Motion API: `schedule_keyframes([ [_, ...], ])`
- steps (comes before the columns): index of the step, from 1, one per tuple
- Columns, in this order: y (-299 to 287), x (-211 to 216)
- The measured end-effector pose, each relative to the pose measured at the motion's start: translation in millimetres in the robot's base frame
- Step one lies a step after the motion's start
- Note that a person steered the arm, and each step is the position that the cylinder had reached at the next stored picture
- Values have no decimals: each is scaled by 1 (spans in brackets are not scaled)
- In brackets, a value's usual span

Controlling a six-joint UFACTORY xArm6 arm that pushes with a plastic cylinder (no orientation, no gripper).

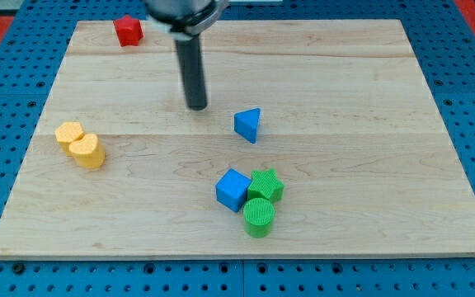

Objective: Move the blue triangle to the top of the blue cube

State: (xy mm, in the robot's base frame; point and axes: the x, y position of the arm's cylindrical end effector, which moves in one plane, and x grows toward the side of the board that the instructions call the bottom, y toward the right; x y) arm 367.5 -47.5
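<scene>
I have no jaws — only a rod. My tip (197, 107) rests left of the blue triangle (248, 124), slightly farther, apart from it. The blue cube (232, 189) sits nearer, touching the green star (265, 185), beside the green cylinder (259, 216).

The rod's upper part runs out past the view's top edge. The green star (266, 184) is partly hidden behind the green cylinder (259, 216). The table (369, 82) shows whole.
</scene>
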Motion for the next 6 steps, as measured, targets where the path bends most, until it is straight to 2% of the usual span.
schedule_keyframes([
  [1, 58, -5],
  [3, 30, 79],
  [4, 20, 80],
  [5, 47, 40],
  [6, 70, 55],
])
